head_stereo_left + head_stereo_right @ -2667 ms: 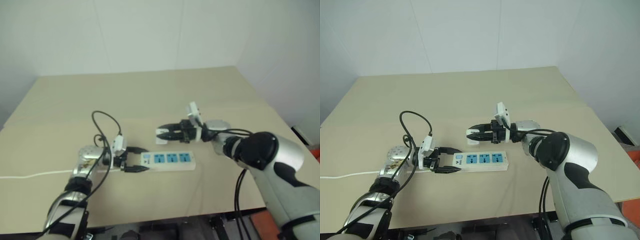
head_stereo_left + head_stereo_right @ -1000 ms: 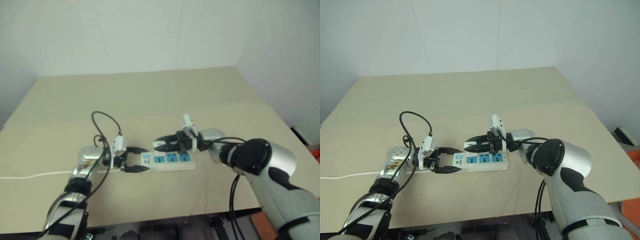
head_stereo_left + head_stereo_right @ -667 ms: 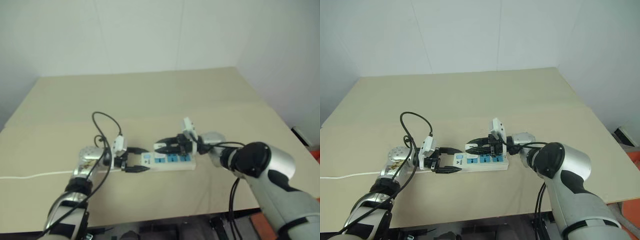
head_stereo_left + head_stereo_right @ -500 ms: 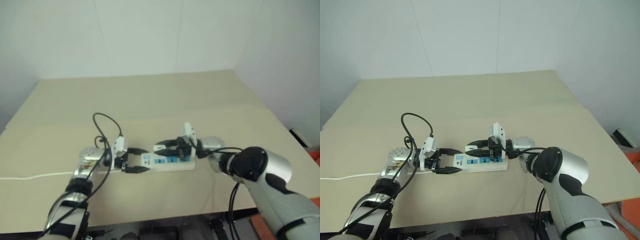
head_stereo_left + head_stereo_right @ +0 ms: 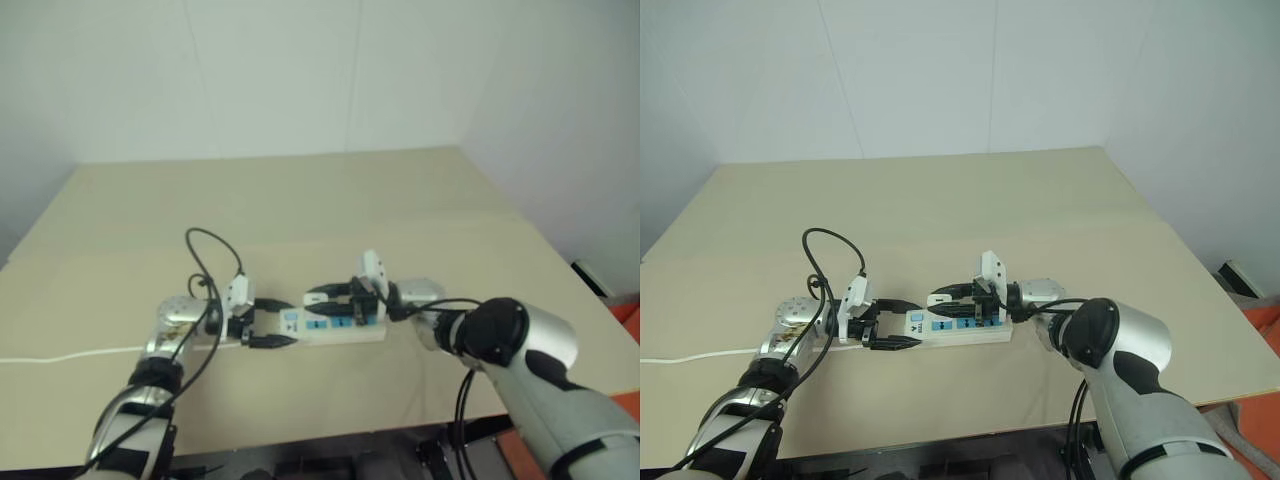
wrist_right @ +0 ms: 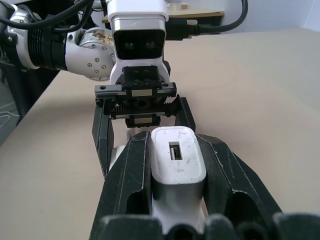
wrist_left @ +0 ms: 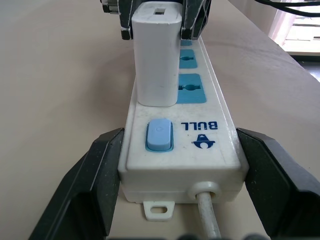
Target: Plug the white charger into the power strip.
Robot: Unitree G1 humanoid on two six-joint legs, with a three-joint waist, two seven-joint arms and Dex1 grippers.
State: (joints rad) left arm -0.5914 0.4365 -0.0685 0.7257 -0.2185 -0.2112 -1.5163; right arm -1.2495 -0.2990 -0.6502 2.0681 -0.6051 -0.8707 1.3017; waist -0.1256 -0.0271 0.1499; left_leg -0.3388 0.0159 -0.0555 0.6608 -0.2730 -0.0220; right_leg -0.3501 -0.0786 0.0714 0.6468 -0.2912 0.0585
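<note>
The power strip (image 5: 975,326), a white bar with blue sockets, lies flat on the tan table. My left gripper (image 7: 179,132) is closed around its cord end, one black finger (image 7: 102,175) pressed against each long side. The white charger (image 7: 156,55) stands upright on the strip, its base against the socket beside the blue switch (image 7: 159,135). My right gripper (image 6: 175,142) is shut on the charger (image 6: 177,162), a finger on each flank, and reaches over the strip from the right (image 5: 940,300). The charger's prongs are hidden under its body.
The strip's thin white cord (image 5: 700,353) trails off the table's left side. A black cable loop (image 5: 825,240) arches over my left wrist. The table's front edge (image 5: 940,435) runs close below the strip, and open tabletop (image 5: 940,200) lies behind it.
My right gripper has come down with the charger, from just above the strip onto its socket face. The left gripper and the strip have stayed put.
</note>
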